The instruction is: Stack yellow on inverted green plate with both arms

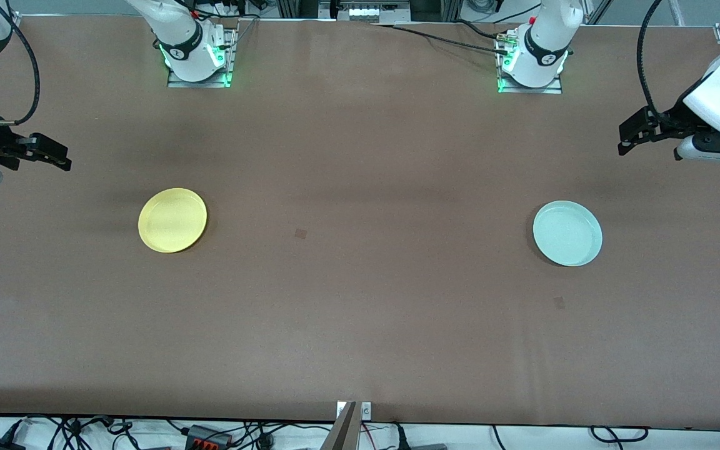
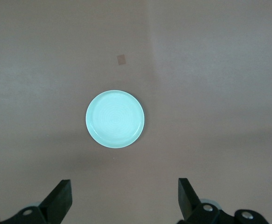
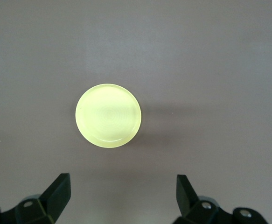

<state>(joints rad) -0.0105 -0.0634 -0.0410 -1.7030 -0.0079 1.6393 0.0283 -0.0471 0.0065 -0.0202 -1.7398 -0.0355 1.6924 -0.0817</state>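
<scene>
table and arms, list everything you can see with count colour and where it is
yellow plate: 1, yellow, on the table toward the right arm's end, rim up
green plate: 1, pale mint green, on the table toward the left arm's end, rim up, apart from the yellow plate
table: 1, brown, under both plates
small square marks: 2, darker brown, one between the plates, one nearer the front camera than the green plate
right gripper: 1, black, open, holding nothing, at the right arm's end of the table
left gripper: 1, black, open, holding nothing, at the left arm's end of the table
</scene>
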